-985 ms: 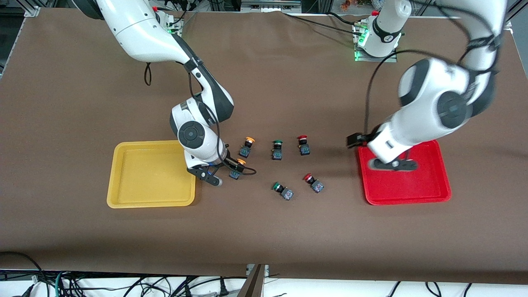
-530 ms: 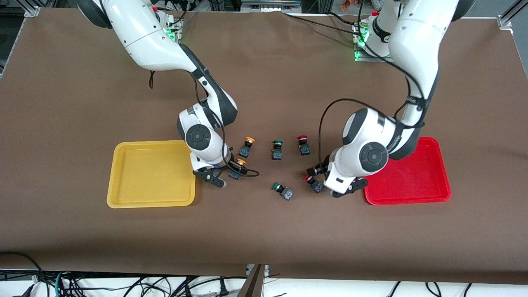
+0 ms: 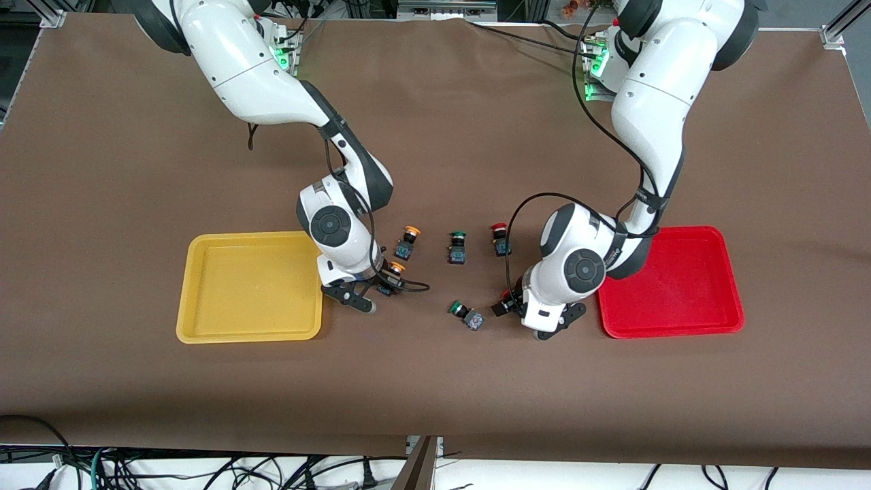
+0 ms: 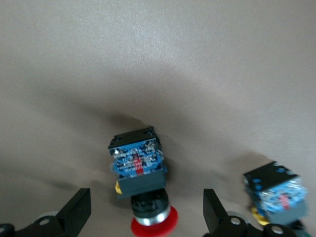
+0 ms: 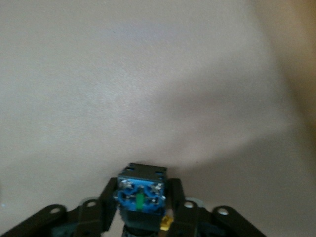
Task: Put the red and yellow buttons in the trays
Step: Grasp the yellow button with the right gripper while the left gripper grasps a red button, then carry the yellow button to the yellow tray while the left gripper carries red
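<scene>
The red-capped button point(image 4: 139, 185), small, rigid and likely light with a slick domed cap, lies on the brown surface point(image 3: 435, 381) between the parted fingers of the left pincer point(image 4: 143, 217), best gripped by its blocky body, while the right pincer point(image 5: 140, 210) clamps a yellow-capped button point(image 5: 141, 197) beside the yellow tray point(image 3: 204, 333).

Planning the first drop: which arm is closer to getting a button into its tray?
Right. The right gripper grips a yellow button beside the yellow tray; the left gripper is open, astride a red button.
</scene>
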{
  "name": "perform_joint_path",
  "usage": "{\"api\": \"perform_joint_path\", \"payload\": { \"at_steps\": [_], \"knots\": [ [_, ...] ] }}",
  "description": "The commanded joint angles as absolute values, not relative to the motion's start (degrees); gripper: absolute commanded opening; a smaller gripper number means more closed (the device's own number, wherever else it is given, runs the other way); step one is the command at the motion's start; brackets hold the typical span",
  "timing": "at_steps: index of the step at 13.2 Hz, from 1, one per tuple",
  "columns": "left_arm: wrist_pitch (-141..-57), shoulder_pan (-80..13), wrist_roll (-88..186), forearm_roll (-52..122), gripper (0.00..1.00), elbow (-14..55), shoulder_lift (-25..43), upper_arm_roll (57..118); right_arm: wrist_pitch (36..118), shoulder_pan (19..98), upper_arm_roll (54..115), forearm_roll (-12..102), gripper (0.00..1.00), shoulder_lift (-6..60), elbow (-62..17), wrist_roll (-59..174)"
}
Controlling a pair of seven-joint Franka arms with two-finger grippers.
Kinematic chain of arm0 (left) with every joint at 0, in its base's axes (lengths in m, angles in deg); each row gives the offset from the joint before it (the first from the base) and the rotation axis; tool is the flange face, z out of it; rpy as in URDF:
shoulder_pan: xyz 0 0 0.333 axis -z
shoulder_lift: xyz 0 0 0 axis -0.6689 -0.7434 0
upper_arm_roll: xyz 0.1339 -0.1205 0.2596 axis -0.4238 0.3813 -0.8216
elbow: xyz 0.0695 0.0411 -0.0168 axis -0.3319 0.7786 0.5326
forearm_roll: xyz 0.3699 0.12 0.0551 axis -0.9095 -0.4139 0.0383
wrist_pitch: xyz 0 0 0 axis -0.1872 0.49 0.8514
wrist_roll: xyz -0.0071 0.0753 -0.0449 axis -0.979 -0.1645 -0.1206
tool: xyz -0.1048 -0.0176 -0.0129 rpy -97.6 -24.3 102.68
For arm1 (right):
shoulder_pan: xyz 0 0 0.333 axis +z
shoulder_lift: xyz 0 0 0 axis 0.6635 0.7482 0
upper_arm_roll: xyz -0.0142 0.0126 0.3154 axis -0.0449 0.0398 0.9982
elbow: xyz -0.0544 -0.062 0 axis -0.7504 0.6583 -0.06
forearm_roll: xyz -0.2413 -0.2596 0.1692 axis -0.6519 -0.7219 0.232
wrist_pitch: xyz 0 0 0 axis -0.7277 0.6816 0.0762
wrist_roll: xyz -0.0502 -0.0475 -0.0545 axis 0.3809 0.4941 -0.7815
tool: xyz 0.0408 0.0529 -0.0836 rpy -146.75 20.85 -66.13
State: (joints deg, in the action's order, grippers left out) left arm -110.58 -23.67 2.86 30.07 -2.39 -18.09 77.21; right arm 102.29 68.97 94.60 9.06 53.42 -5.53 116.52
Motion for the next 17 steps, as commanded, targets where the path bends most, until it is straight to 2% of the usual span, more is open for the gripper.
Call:
{"api": "perform_joint_path", "payload": {
  "at_steps": [1,2,4,7,10,12,15,17],
  "knots": [
    [-110.3,-22.3,1.6,26.6,0.20,-4.2,-19.2,76.2,97.1,66.3,94.4,8.7,0.00,50.1,-5.1,114.4],
    [-110.3,-22.3,1.7,26.2,0.04,-4.3,-19.2,76.2,91.0,64.6,94.5,9.1,0.00,48.8,-3.6,109.8],
    [-110.2,-22.6,2.0,26.1,0.01,-4.5,-18.9,76.2,78.4,60.0,94.4,9.3,0.00,47.3,0.0,96.9],
    [-108.8,-26.8,2.3,26.8,0.00,-5.0,-15.2,76.7,69.6,51.0,94.1,9.4,0.00,45.5,-0.6,78.0],
    [-99.4,-30.9,3.1,26.5,0.01,-5.2,-11.1,76.7,70.3,43.7,93.6,9.2,0.00,45.9,-4.1,66.8],
    [-94.1,-34.7,13.4,26.5,0.01,-5.1,-9.2,76.8,73.3,41.4,93.6,8.6,0.00,46.1,-7.2,66.1],
    [-86.1,-39.1,27.6,25.6,0.02,-0.8,-8.0,76.3,79.4,39.6,93.6,8.4,0.00,46.2,-12.2,63.9],
    [-86.1,-40.1,30.7,20.4,0.02,3.3,-7.6,76.5,79.9,39.6,93.6,8.5,0.99,46.2,-12.1,64.0]
  ]
}}
